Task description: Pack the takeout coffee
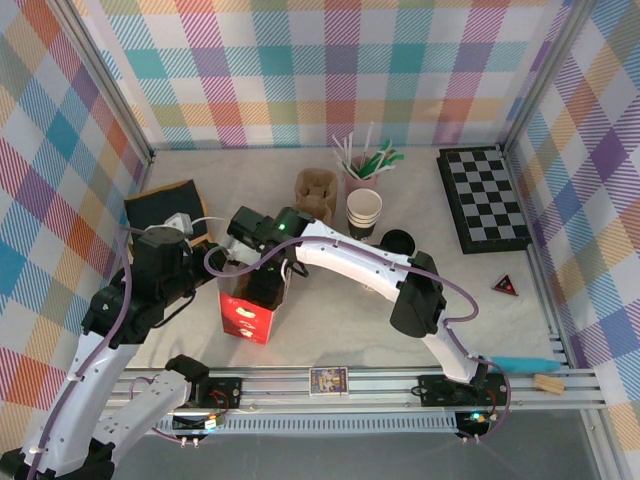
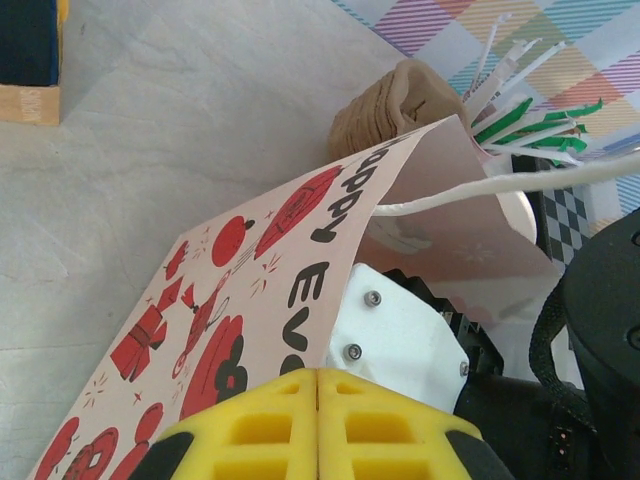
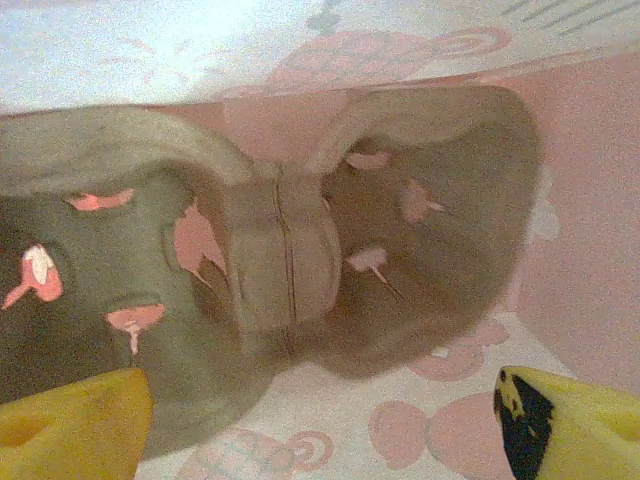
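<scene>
Left hand (image 2: pixel 318 405) pinched shut on gift bag (image 1: pixel 246 318) rim. Right hand (image 3: pixel 320 425) wide open inside bag, empty, above pulp carrier (image 3: pixel 280 250). Takeout coffee (image 1: pixel 397 241) probably on surface (image 1: pixel 330 325) beside cup stack (image 1: pixel 364 212).

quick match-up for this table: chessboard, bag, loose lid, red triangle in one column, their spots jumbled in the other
Things
1 chessboard
2 bag
3 loose lid
4 red triangle

Places
a just right of the cup stack
b back right corner
c by the right wall, nearer the arms than the board
d front left, standing upright

Pairs: 1-b, 2-d, 3-a, 4-c
</scene>
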Tool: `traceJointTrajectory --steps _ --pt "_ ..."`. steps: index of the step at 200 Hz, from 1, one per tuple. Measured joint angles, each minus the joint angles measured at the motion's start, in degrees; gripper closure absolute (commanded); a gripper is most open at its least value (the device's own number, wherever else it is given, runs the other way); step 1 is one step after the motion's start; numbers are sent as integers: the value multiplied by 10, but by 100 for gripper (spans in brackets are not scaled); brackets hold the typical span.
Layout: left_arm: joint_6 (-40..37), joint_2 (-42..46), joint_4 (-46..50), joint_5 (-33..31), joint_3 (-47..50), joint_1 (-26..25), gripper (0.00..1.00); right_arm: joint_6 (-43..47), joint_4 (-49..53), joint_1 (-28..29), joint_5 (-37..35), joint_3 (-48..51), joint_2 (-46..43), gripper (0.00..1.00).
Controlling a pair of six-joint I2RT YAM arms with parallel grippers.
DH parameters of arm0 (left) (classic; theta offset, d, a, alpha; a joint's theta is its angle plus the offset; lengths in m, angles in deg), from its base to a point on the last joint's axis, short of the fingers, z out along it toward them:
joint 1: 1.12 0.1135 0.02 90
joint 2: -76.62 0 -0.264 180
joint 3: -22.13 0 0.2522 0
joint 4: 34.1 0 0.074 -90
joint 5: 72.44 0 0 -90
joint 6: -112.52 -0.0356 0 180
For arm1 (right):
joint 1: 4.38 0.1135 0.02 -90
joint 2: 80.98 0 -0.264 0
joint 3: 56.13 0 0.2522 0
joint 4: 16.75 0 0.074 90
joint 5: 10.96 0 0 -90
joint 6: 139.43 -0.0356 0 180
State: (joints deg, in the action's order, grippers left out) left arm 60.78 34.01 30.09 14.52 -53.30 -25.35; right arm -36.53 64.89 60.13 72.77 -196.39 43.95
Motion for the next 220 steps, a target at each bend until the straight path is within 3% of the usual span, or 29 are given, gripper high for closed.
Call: traceJointTrajectory --steps 14,88,135,176,220 --pt "-2 -2 -2 0 0 0 100 0 8 0 0 0 -5 0" --pt "-4 -6 -42 1 0 1 100 0 45 0 -8 -5 -48 1" --pt "-4 -30 -38 28 18 0 100 -9 -35 3 -6 28 -112 1" --pt "-4 -37 -39 43 28 0 100 -19 -46 3 -7 -8 -93 1" --pt "-1 -31 -38 50 34 1 100 -29 -85 3 -23 28 -102 0"
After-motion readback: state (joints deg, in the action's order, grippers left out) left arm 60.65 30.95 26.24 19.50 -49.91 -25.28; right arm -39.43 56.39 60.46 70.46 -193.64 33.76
